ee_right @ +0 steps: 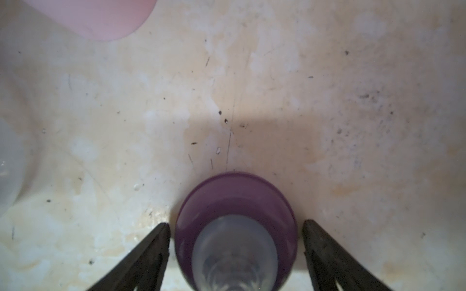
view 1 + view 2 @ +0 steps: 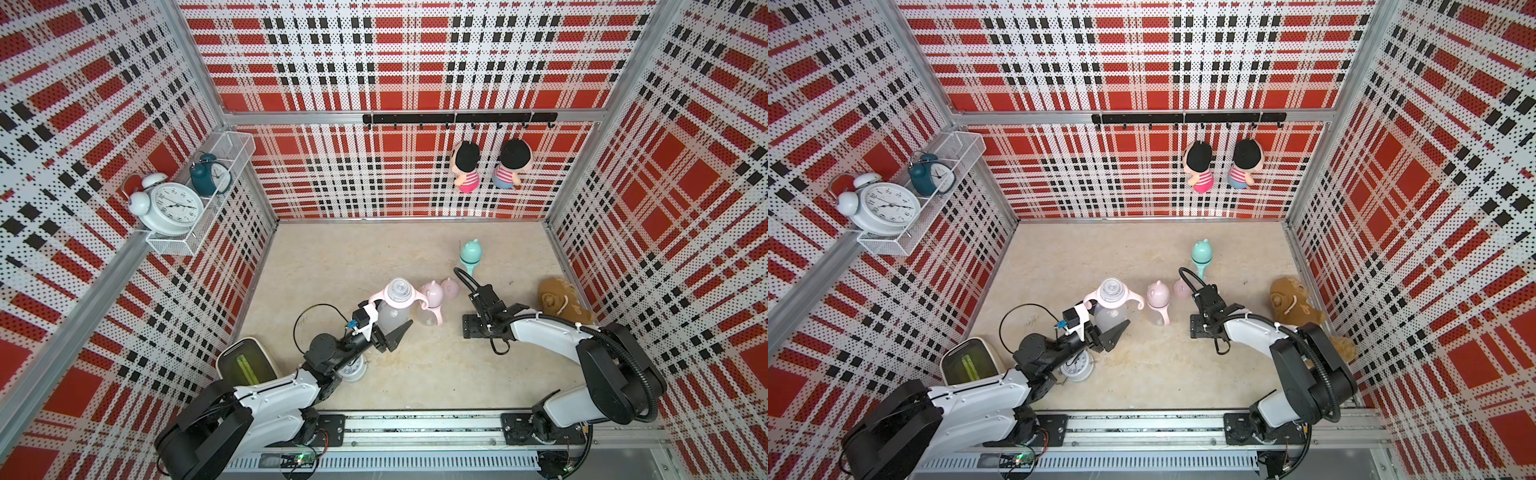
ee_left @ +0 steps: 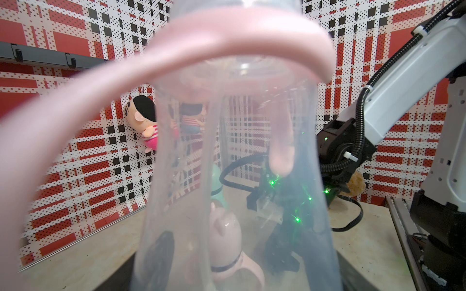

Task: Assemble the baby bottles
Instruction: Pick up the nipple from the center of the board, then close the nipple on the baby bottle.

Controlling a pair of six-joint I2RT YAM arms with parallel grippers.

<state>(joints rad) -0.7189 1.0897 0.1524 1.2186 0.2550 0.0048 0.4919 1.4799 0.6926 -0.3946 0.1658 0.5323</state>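
Nearest you on the left, a white-rimmed bin [image 2: 248,341] holds something green that can't be made out. Higher up on the left wall, a wire basket [image 2: 170,249] carries a white alarm clock [image 2: 172,208] and, behind it, a teal alarm clock [image 2: 210,174].

Your left gripper [image 2: 394,325] is clamped on the body of a clear bottle [image 2: 390,311], which is upright with a pink handle ring [image 2: 399,301] and an open neck on top. Your right gripper [image 1: 235,224] points straight down. Its fingers are spread either side of a purple collar [image 1: 235,196] that has a nipple in it and sits on the table. A sliver of table shows on each side, so nothing is gripped.

Between your grippers stands a pink-capped bottle [image 2: 432,305], with a pink dome cap [image 2: 450,288] just behind it and a teal bottle [image 2: 469,257] farther back.

The table [image 2: 332,257] is beige and stained. A small white clock [image 2: 353,370] lies under your left arm, and a brown plush toy [image 2: 561,301] sits by the right wall. The walls are red, black and white plaid. On the back wall, two dolls [image 2: 467,168] hang from a black hook rail [image 2: 415,118].
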